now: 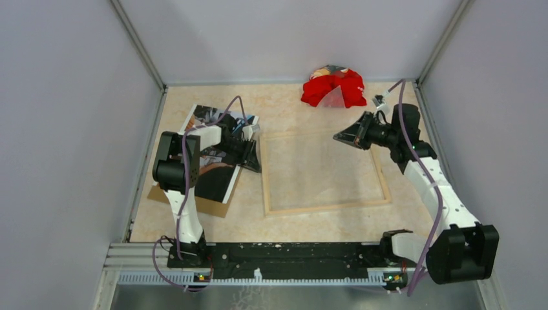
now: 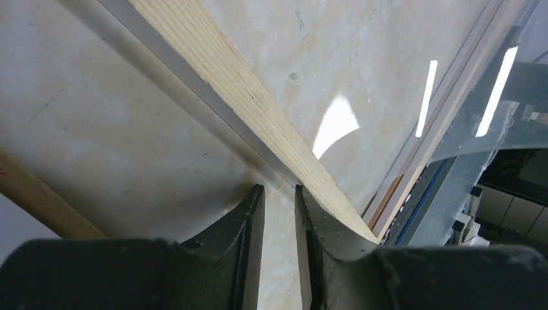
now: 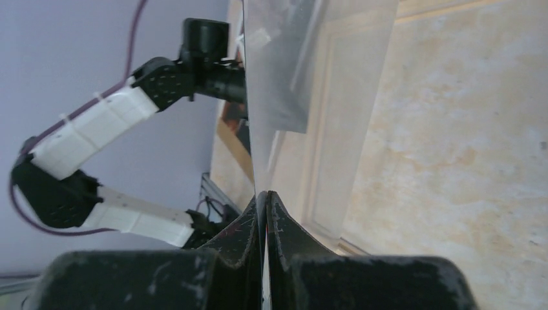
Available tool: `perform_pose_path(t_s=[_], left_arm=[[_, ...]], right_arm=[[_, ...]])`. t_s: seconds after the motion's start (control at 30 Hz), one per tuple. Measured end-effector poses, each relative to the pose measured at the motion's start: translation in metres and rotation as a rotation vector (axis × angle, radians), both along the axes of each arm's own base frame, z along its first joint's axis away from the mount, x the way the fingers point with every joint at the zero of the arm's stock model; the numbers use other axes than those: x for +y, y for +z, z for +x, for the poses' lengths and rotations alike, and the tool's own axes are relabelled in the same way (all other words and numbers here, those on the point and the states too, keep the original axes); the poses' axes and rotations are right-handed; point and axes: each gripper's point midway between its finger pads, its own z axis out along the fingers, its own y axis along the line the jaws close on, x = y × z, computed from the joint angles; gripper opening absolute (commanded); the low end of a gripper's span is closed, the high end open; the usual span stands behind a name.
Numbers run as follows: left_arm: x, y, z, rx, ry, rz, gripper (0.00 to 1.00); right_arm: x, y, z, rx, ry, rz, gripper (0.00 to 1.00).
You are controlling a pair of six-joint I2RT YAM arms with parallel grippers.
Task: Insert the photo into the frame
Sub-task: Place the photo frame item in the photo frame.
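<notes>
While the frame (image 1: 326,208) lies flat in the middle of the table (image 1: 284,106) with its pale natural wood side up, the photo (image 1: 216,177) rests well apart from it on the left. The photo lies picture side up on a brown backing board (image 1: 207,206) and is partly covered by the left arm. The left end effector (image 1: 253,155) sits low at the frame's left rail. In the left wrist view its fingers (image 2: 279,188) stand a narrow gap apart with bare table showing between them. The wooden rail (image 2: 239,90) runs up just beside the right-hand finger, and whether that finger touches the rail cannot be told. The right end effector (image 1: 339,137) hovers near the frame's far right corner, clamped tight on the edge of a clear sheet (image 1: 310,165). From the right wrist that sheet (image 3: 304,58) rises out of the closed fingertips (image 3: 263,197) and stretches toward the left arm (image 3: 97,123), with the frame visible through it. A red cloth (image 1: 334,88) lies bunched at the far edge of the table, behind the frame
</notes>
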Motion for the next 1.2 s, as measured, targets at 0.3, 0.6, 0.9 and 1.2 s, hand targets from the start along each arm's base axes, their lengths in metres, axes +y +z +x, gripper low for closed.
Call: perform_pose_path(t_s=[0.3, 0.6, 0.9, 1.2], left_arm=[[0.006, 0.004, 0.006, -0.009, 0.008, 0.004, 0.31], [0.015, 0.01, 0.018, -0.037, 0.027, 0.001, 0.31], [0.015, 0.01, 0.016, -0.04, 0.014, 0.0, 0.32], [0.019, 0.013, 0.018, -0.042, 0.016, -0.001, 0.32]], right_arm=[[0.019, 0.055, -0.016, -0.057, 0.068, 0.18, 0.0], [0.028, 0.084, -0.019, -0.074, 0.099, 0.28, 0.0], [0.037, 0.105, -0.021, -0.084, 0.113, 0.35, 0.0], [0.048, 0.115, -0.023, -0.081, 0.145, 0.384, 0.0]])
